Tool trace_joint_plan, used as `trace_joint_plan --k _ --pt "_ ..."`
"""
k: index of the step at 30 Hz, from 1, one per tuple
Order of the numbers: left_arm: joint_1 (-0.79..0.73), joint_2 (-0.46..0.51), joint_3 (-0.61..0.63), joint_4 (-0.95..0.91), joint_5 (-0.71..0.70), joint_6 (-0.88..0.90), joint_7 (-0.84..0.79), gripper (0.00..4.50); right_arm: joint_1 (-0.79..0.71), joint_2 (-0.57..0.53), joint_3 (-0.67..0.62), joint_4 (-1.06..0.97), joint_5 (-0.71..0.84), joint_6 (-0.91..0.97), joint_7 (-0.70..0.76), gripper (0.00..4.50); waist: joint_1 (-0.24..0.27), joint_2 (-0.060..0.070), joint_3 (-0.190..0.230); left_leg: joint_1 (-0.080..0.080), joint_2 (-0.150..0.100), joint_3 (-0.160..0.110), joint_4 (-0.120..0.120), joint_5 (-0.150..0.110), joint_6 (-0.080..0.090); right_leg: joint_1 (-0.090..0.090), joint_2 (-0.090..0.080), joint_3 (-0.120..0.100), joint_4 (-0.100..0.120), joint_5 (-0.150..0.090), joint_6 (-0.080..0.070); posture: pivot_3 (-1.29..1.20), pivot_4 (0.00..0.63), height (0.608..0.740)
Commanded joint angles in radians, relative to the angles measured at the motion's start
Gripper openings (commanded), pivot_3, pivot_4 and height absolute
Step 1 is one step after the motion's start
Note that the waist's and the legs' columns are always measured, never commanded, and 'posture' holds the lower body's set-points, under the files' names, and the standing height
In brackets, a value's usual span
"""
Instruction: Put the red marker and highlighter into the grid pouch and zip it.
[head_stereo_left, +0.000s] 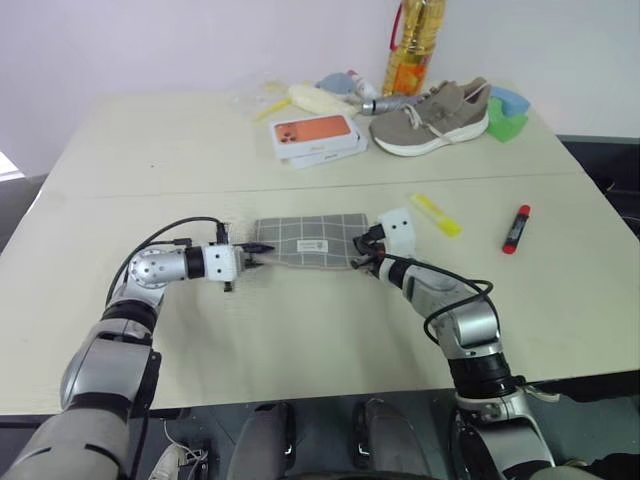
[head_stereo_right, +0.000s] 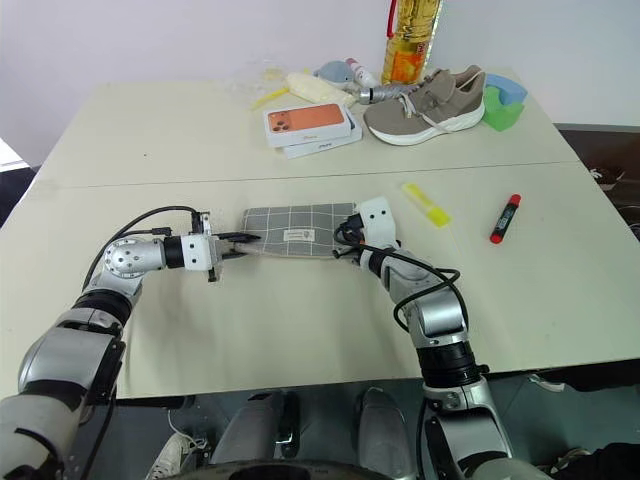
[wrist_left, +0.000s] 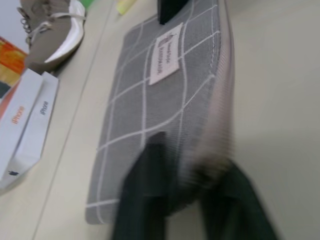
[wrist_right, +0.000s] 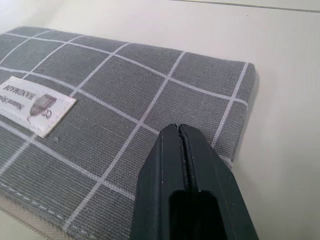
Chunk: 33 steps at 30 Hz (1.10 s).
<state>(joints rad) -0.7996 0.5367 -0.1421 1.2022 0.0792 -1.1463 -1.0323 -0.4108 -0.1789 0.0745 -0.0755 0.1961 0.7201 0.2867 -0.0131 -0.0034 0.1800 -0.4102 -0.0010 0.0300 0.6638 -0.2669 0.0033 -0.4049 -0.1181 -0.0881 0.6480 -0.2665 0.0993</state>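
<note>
Hands (head_stereo_left: 262, 247) at both grid pouch (head_stereo_left: 310, 240) ends

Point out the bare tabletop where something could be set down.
Free: the near strip in front of the grid pouch, and the far-left stretch beside the phone boxes. Crowded: the far edge around the shoe and bottle; highlighter and red marker lie right.
</note>
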Motion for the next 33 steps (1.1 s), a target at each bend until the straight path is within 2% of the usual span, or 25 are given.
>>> trace_joint_plan --k 1,4,7,8,10,12,15,18,24,33 --pt "-0.012 0.004 0.013 -0.002 -0.009 -0.017 0.009 0.04 0.004 0.008 0.014 -0.028 -0.004 -0.005 0.0 0.0 0.0 0.0 0.0 0.0 0.0 0.0 0.0 0.0 0.0 0.0 0.0 0.0 0.0 0.0 0.0 0.0 0.15 0.74" --pt "0.004 0.004 0.03 -0.015 -0.047 0.014 -0.016 0.04 -0.001 -0.008 0.016 -0.042 -0.023 -0.04 0.002 0.0 0.0 0.0 0.0 0.0 0.0 0.0 0.0 0.0 0.0 0.0 0.0 0.0 0.0 0.0 0.0 0.0 0.15 0.74" --pt "0.034 0.001 0.065 -0.068 -0.133 0.118 -0.08 0.04 -0.005 -0.065 0.012 -0.098 -0.047 -0.077 0.025 0.0 -0.001 0.0 0.0 0.0 0.0 0.0 0.0 0.0 0.0 0.0 0.0 0.0 0.0 0.0 0.0 0.0 0.15 0.74" --pt "0.052 0.002 0.079 -0.108 -0.166 0.175 -0.091 0.04 0.002 -0.08 -0.023 -0.134 -0.011 -0.069 0.049 0.0 -0.001 0.0 0.0 0.0 0.001 0.0 0.0 0.0 0.0 0.0 0.0 0.0 0.0 0.0 0.0 0.0 0.15 0.74" --pt "0.109 0.013 0.1 -0.224 -0.207 0.293 -0.079 0.0 0.019 -0.135 -0.081 -0.203 0.038 -0.031 0.091 0.54 0.0 0.0 0.0 -0.001 0.001 0.0 0.0 0.0 0.0 -0.001 0.0 0.0 0.0 0.0 0.0 0.0 0.15 0.74" --pt "0.178 0.022 0.116 -0.36 -0.239 0.393 -0.056 0.0 0.038 -0.193 -0.11 -0.257 0.055 0.0 0.119 1.32 0.0 0.0 0.0 -0.001 0.001 0.0 0.0 0.0 0.0 0.0 0.0 0.0 0.0 0.0 0.0 0.0 0.15 0.74" --pt "0.304 0.029 0.132 -0.576 -0.263 0.529 -0.002 0.0 0.079 -0.256 -0.147 -0.338 0.098 0.044 0.158 2.87 0.0 0.0 0.0 -0.001 0.002 0.0 0.0 0.0 0.0 0.0 0.0 0.0 0.0 0.0 0.0 0.0 0.15 0.74" --pt "0.39 0.023 0.139 -0.73 -0.26 0.629 0.057 0.0 0.118 -0.293 -0.133 -0.394 0.116 0.071 0.186 4.44 0.0 0.0 0.0 -0.001 0.002 0.0 0.0 0.0 0.0 0.0 0.0 0.0 0.0 0.0 0.0 0.0 0.15 0.74" --pt "0.5 -0.019 0.131 -0.924 -0.248 0.762 0.16 0.0 0.156 -0.236 -0.055 -0.411 0.109 0.096 0.141 4.48 0.003 0.0 0.0 0.0 0.002 0.0 0.0 0.0 0.0 0.001 0.0 0.001 0.0 0.0 0.0 0.0 0.15 0.74" --pt "0.523 -0.058 0.114 -0.961 -0.228 0.775 0.209 0.0 0.103 -0.127 -0.025 -0.309 0.077 0.097 0.043 4.48 0.005 0.0 0.0 0.0 0.001 -0.001 0.0 0.0 0.0 0.001 -0.001 0.001 0.0 0.0 0.0 0.0 0.15 0.74"
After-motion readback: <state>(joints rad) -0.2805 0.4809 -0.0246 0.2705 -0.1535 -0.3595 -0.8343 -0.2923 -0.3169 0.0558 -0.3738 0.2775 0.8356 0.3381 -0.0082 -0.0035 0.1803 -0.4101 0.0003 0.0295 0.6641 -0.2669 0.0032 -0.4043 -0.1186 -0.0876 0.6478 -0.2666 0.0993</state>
